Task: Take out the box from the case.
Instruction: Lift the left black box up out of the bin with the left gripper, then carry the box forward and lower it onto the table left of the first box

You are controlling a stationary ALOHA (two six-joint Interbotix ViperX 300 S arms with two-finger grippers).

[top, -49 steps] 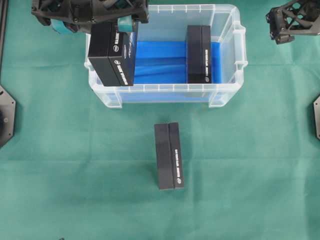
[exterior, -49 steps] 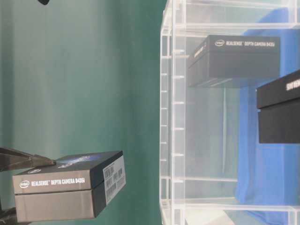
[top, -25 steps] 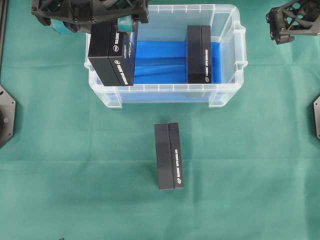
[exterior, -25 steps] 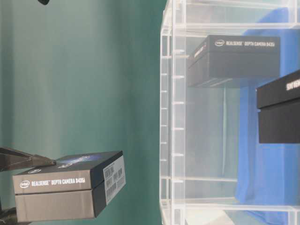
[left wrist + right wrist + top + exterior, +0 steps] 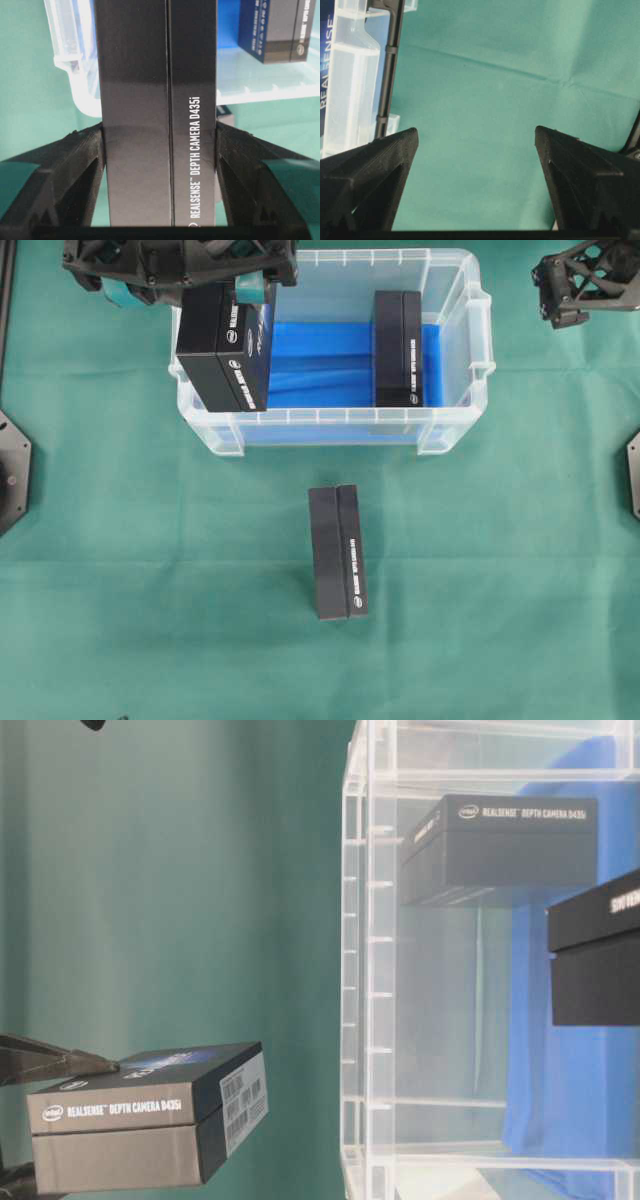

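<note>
Left claw (image 5: pixel 159 165) is clamped on a black box (image 5: pixel 225 345), one finger pressed to each broad side, holding it above the left end of the case (image 5: pixel 455 425) in the overhead view. From table level the box (image 5: pixel 140 1120) hangs clear of the case wall. Right claw (image 5: pixel 477 165) stands wide apart over bare green cloth at the upper right, holding nothing.

Likely risks: the grip sits near one end of the box, so it could tilt or slip between the smooth fingers if swung fast. If lowered too soon, its bottom edge could catch the case rim and drag the tub or knock the box loose.

A second box (image 5: pixel 398 348) stands inside the case on the blue cloth (image 5: pixel 320 365), toward the right. A third box (image 5: pixel 337 552) lies on the surface (image 5: pixel 120 580) below the case, centre of frame, taking up part of the likely set-down area; the ground to its left looks free
</note>
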